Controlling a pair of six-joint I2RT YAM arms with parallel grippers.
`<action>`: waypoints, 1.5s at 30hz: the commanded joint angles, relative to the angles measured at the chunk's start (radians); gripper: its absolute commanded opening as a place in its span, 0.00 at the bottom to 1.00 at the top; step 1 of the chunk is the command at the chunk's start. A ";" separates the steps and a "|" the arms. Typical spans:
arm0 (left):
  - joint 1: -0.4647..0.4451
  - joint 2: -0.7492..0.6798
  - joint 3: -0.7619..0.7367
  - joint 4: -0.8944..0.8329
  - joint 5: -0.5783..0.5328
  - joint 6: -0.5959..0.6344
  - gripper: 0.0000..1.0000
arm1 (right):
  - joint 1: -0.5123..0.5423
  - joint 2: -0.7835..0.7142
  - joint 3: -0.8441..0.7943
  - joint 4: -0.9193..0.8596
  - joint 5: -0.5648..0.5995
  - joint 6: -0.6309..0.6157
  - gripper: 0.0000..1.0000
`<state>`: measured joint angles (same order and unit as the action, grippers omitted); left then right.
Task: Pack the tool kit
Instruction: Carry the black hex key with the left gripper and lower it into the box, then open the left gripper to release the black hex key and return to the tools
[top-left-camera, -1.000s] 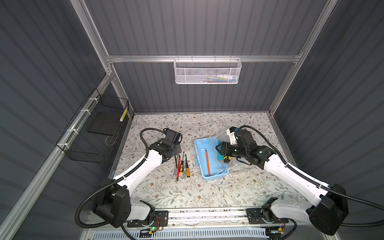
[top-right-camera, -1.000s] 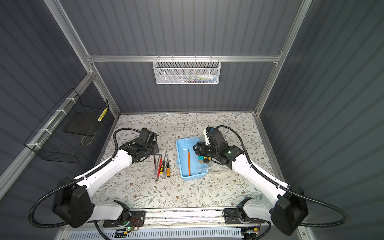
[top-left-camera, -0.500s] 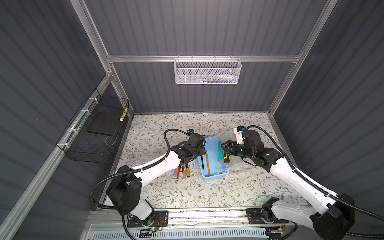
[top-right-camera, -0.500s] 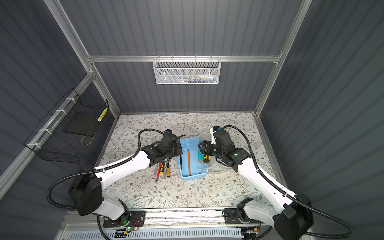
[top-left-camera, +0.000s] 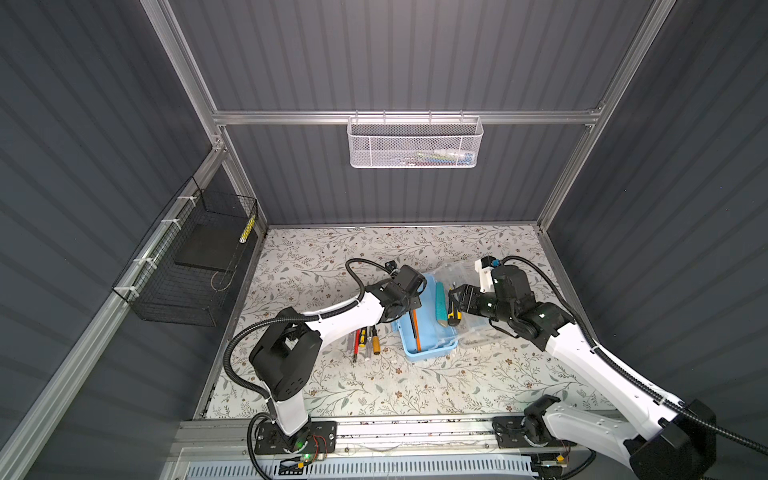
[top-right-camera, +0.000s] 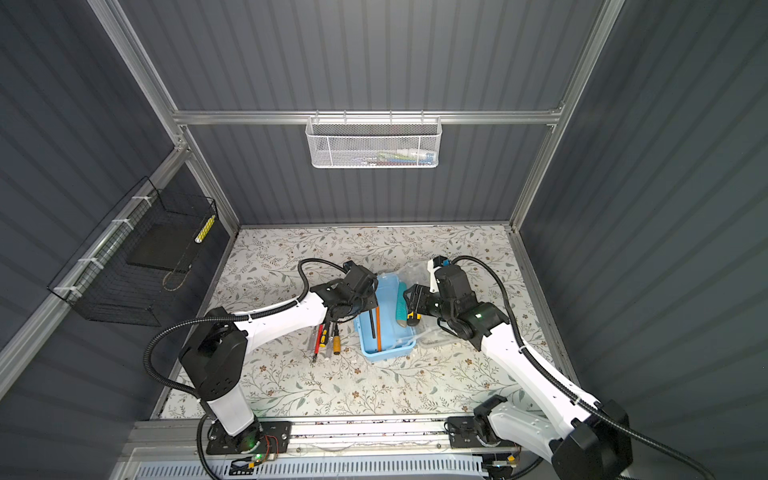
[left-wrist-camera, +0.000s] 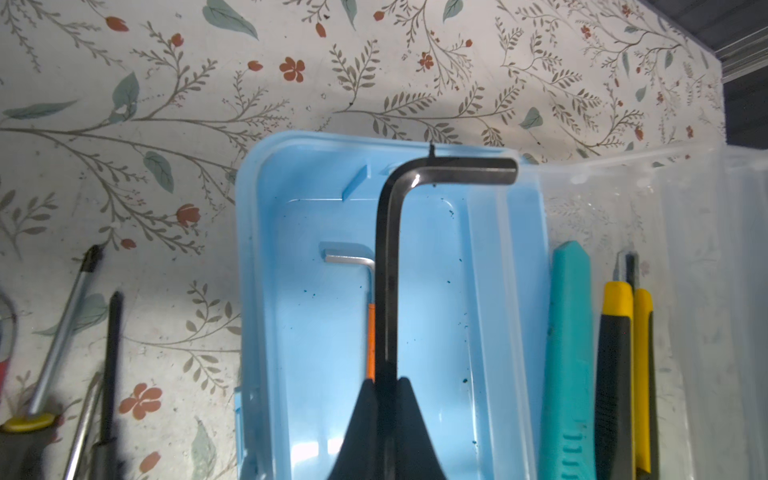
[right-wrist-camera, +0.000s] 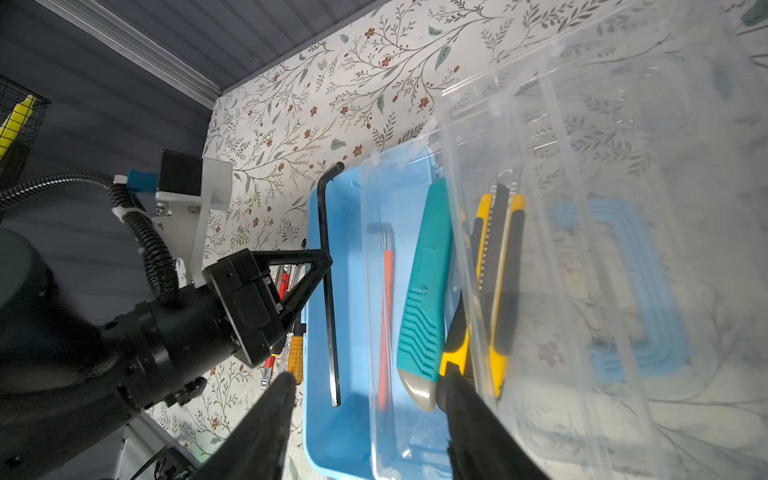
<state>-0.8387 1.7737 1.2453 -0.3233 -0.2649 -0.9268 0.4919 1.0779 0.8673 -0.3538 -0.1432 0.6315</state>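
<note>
Metal hex key (left-wrist-camera: 386, 270) (black, L-shaped) — pinched over glossy blue box (left-wrist-camera: 311, 332).

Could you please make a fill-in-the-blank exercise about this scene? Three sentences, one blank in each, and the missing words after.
1. The left gripper is shut on a hex key whose colour is ___.
2. Beside the teal tool lies a utility knife, black and ___.
3. The clear lid of the light-blue box is not shut but ___.
Missing words: black; yellow; open.
</note>
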 joint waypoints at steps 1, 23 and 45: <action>-0.009 0.018 0.018 -0.056 -0.029 -0.042 0.00 | -0.012 -0.021 -0.025 0.012 -0.017 -0.001 0.59; -0.016 0.155 0.082 -0.116 -0.017 -0.010 0.00 | -0.037 0.001 -0.029 0.027 -0.053 -0.002 0.60; -0.016 0.033 0.133 -0.147 -0.067 0.148 0.28 | -0.040 0.028 0.076 -0.008 -0.066 -0.063 0.64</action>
<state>-0.8524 1.8977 1.3586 -0.4355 -0.2844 -0.8463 0.4568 1.1034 0.8993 -0.3496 -0.1951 0.5987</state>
